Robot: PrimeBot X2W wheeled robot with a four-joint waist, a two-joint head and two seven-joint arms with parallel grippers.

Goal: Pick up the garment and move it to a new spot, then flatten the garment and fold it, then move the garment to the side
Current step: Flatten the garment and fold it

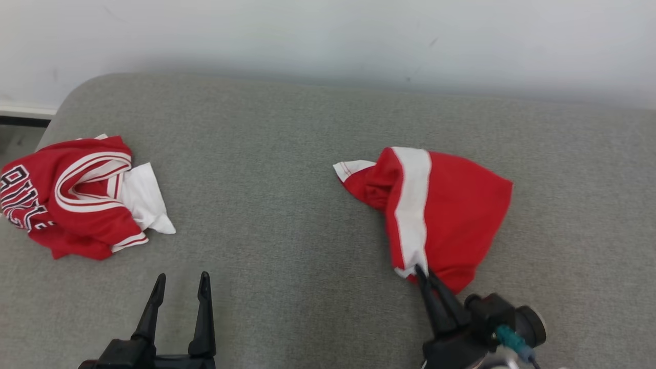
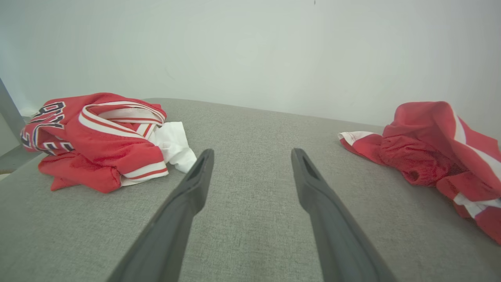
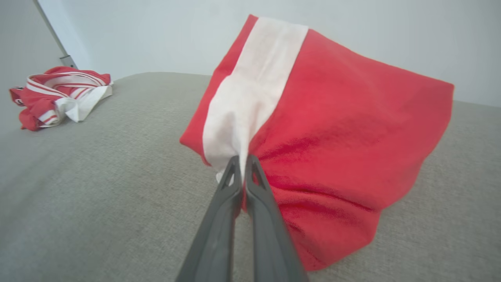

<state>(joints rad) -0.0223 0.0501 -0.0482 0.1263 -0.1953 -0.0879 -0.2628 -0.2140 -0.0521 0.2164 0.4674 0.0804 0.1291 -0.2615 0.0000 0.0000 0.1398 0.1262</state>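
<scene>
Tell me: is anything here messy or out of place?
Both clothes are crumpled, not flat: the striped red garment sits bunched up, pinched at its near edge by the right claw, and a lettered red jersey lies heaped off to the left. Nothing looks spilled or torn.

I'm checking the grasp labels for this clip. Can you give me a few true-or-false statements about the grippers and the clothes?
1. The right gripper is shut on the shorts at their white stripe. True.
2. The left gripper holds the jersey. False: it is open, over bare cushion, apart from the jersey.
3. The jersey lies crumpled at the robot's left. True.
4. The jersey and the shorts overlap. False: bare cushion separates them.
</scene>
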